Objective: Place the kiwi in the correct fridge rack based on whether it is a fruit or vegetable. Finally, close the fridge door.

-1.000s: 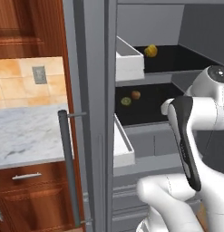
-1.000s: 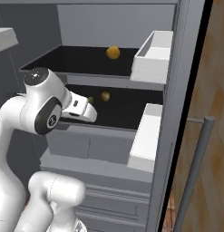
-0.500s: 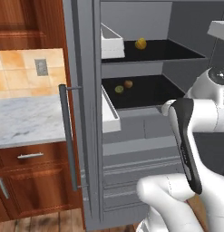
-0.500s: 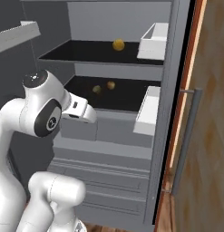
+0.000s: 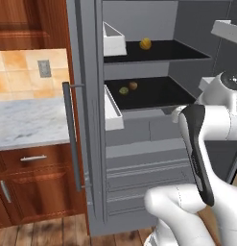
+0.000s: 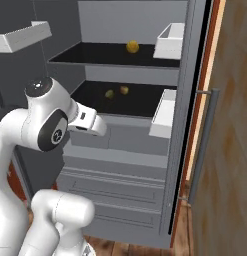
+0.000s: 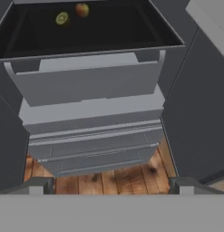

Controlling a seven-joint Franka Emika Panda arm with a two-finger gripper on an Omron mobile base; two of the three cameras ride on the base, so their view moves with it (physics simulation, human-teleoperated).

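Since the earlier frame our base has swung the fridge further into view, and now we see the kiwi lying on the lower fridge rack near its back left corner, just beside a round orange-brown fruit, while our gripper hangs wide open and empty.
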